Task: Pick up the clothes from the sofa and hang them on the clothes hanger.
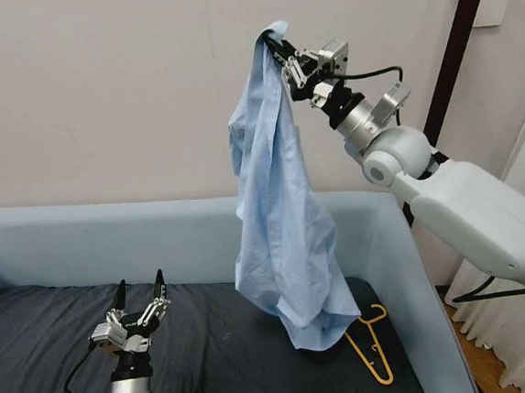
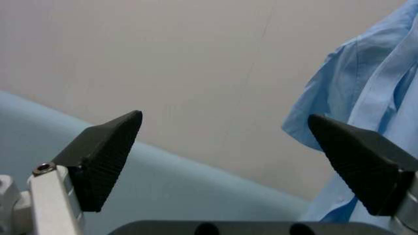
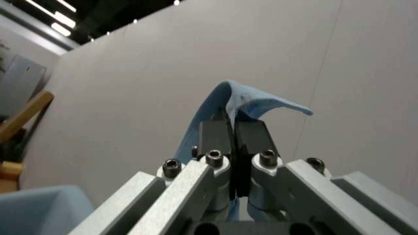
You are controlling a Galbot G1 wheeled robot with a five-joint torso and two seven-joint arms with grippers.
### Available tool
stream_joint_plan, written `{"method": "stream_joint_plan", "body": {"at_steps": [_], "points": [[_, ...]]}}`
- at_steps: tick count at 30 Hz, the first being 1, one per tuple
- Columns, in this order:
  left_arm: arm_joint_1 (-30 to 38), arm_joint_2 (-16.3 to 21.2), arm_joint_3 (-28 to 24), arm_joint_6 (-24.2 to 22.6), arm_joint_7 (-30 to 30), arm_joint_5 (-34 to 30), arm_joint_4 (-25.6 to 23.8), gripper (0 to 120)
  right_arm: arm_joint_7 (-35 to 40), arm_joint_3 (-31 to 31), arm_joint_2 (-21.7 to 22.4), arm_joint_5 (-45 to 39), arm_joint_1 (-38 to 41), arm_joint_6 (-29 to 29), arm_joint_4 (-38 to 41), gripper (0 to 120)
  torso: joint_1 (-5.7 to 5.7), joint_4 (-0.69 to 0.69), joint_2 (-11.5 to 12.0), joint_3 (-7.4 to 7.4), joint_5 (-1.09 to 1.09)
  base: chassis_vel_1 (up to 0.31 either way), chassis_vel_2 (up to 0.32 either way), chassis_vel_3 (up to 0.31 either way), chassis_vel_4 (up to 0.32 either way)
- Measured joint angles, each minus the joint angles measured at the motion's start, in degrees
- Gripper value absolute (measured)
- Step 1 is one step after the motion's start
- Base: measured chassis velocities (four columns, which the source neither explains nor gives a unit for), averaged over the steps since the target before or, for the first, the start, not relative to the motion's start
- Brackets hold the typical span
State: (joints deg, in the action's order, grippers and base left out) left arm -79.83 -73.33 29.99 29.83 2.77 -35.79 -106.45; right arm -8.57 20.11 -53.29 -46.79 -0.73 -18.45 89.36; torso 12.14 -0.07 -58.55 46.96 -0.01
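Shirt [image 1: 285,240], pale blue, hangs at full length from the right gripper [image 1: 277,48], which is raised high in front of the wall [image 1: 98,100] above the right end of the sofa [image 1: 110,237]. Its fingers [image 3: 216,134] are pressed together with a fold of cloth pinched between them, and a flap of fabric curls over their tips. Gripping it at the top lets the cloth fall under its own weight, so the body and sleeves drape downward instead of bunching. The high reach seems meant to lift the whole garment off the cushions, though I cannot tell whether the lowest edge hangs free or brushes the dark seat [image 1: 230,346]. A yellow hanger [image 1: 372,343] lies flat on the seat just beside that lowest edge, toward the sofa's right end, and neither gripper touches it. The left gripper [image 1: 140,290] hovers low over the left part of the seat, well apart from the shirt. Its fingers [image 2: 107,156] are spread wide with nothing between them and point up toward the hanging cloth, which reads as waiting in reserve while the right arm carries the load. A dark wooden frame [image 1: 457,51] rises behind the right arm, perhaps the stand where the shirt is meant to go.
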Motion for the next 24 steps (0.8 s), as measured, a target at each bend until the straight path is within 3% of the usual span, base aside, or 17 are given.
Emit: {"method": "stream_joint_plan", "body": {"at_steps": [6,13,24], "points": [[0.76,0.42,-2.06,-2.17,-1.34,1.09,3.83,100,-3.21,0.0,1.29,3.67,-7.81,-2.94,2.36,0,0.0,-0.01,0.0,0.0,-0.02,0.0,0.0,0.0,0.0],[2.91,1.76,-4.6,-1.43,3.15,0.1,8.04,100,-4.33,1.75,-1.79,3.85,-6.65,-3.84,1.74,0,-0.01,0.03,0.0,-0.01,-0.04,0.0,0.0,0.0,0.0],[9.74,0.24,-7.42,-0.97,3.51,-0.21,15.59,100,-4.88,4.68,-6.92,4.65,-5.73,-4.04,0.41,0,0.0,0.0,0.0,-0.01,-0.04,0.0,0.0,0.0,0.0]]}}
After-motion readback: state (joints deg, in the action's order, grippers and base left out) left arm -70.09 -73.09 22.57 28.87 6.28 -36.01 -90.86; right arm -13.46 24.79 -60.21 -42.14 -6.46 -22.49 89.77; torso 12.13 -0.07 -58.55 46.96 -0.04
